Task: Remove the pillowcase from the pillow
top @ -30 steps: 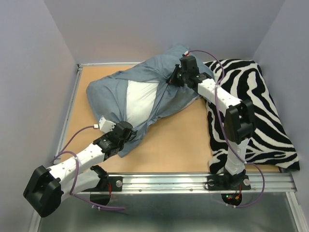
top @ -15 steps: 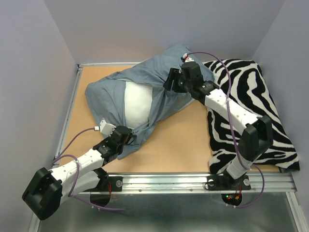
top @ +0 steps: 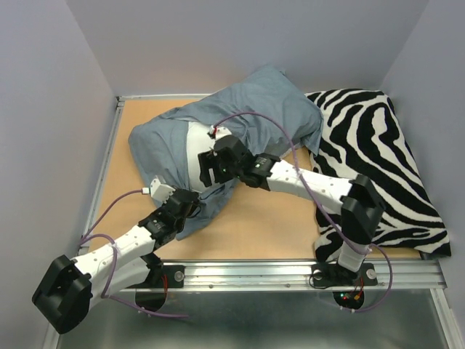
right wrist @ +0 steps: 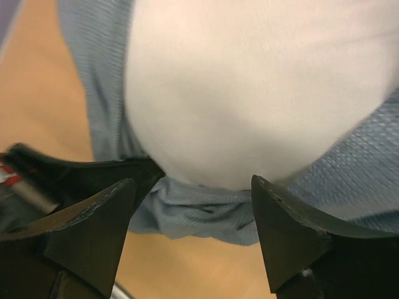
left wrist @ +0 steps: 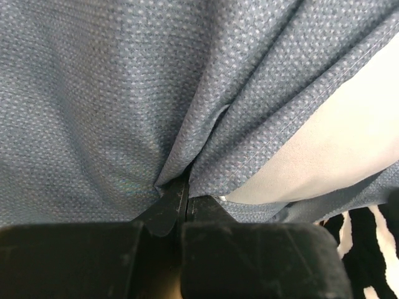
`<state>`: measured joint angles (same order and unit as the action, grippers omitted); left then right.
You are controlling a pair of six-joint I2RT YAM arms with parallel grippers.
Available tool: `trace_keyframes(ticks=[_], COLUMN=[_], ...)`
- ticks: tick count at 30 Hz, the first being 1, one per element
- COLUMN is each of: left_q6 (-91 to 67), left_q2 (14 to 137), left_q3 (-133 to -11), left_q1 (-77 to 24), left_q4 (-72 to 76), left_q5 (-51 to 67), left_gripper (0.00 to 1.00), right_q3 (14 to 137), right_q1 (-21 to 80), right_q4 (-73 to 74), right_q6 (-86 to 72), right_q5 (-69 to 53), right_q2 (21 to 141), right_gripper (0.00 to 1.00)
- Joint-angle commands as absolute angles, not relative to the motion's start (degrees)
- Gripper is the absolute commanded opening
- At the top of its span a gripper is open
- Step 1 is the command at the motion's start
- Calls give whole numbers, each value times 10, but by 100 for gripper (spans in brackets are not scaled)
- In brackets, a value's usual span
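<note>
The blue-grey pillowcase point(top: 261, 98) lies bunched over the white pillow point(top: 190, 149), which shows through its opening at the middle left. My left gripper point(top: 190, 203) is shut on a pinched fold at the pillowcase's near edge, and the left wrist view shows the fingertips point(left wrist: 167, 205) closed on the fabric point(left wrist: 124, 93) beside the bare pillow point(left wrist: 349, 137). My right gripper point(top: 209, 166) hangs open just over the exposed pillow. In the right wrist view its jaws point(right wrist: 192, 187) stand wide apart, holding nothing, with the pillow point(right wrist: 249, 81) and a crumpled pillowcase hem point(right wrist: 199, 212) ahead.
A black-and-white zebra-print cushion point(top: 378, 145) fills the right side of the tan table point(top: 269, 211), touching the pillowcase's far right end. Grey walls close the table at the back and both sides. A metal rail point(top: 290, 273) runs along the near edge.
My right gripper let go of the pillowcase's far end, opened, and swung near and left to the exposed pillow. The left gripper kept its hold and barely moved.
</note>
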<state>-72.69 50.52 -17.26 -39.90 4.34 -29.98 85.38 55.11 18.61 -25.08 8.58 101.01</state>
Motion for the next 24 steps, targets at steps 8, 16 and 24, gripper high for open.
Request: trace_keyframes(ticks=[8,16,24], left_q6=[-717,-719,-717], left_q2=[475,459,445], left_q3=[-160,-151,-146], left_q1=[-399,-399,-399], left_q4=[50,35,35], left_q5=[-294,-287,-274], left_gripper=[0,0,0], right_q3=[883,829,862], right_q1=[550,551,549], right_q4=[154,50,35], right_q6=[-243,-286,-319], right_q5=[148,156,183], right_q2=[1134,1073,1120], right_gripper=[92,97,98])
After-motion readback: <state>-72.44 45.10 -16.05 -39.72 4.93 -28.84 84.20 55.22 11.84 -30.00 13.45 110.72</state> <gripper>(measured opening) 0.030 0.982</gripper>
